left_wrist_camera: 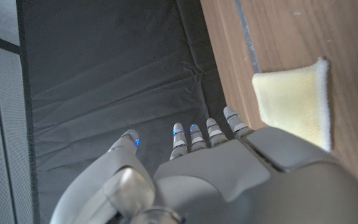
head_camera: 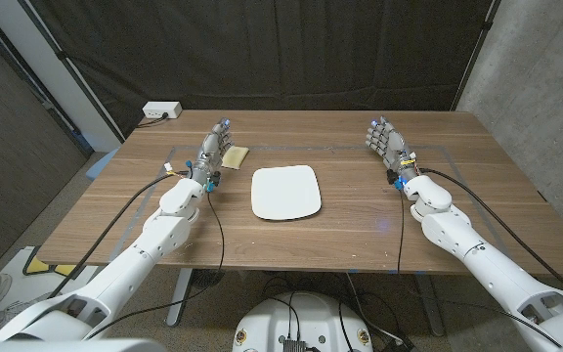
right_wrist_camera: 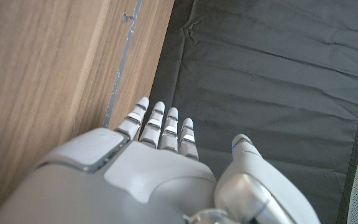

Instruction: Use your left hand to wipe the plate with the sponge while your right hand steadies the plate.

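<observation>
White plate (head_camera: pixel 286 192) sits mid-tabletop (head_camera: pixel 360 235), rounded-square, nothing on it or in it, surface looks bare. Sponge (head_camera: pixel 235 154) is pale yellow, lying flat on the tabletop on the robot's left, toward the far edge, well apart from the plate; in the left wrist view the sponge (left_wrist_camera: pixel 296 102) shows a lighter stitched edge and lies just beside the hand, not touching as far as I can tell. Left hand (head_camera: pixel 213 154) is up near the sponge, fingers extended and apart, holding nothing; left wrist view confirms it, left hand (left_wrist_camera: pixel 229 165) with fingertips (left_wrist_camera: pixel 179 132) straight, reaching toward the dark curtain (left_wrist_camera: pixel 117 74). Right hand (head_camera: pixel 389 145) is on the far right side of the tabletop, well apart from the plate, fingers spread, empty; the right hand (right_wrist_camera: pixel 142 177) in its own wrist view shows fingers (right_wrist_camera: pixel 166 127) straight out over the tabletop edge, nothing between them. Neither hand touches the plate. Grey tape line (right_wrist_camera: pixel 122 62) runs along the wood near the far edge. White power strip (head_camera: pixel 161 110) sits at the far left corner of the tabletop. Cables (head_camera: pixel 213 220) run along both forearms.
</observation>
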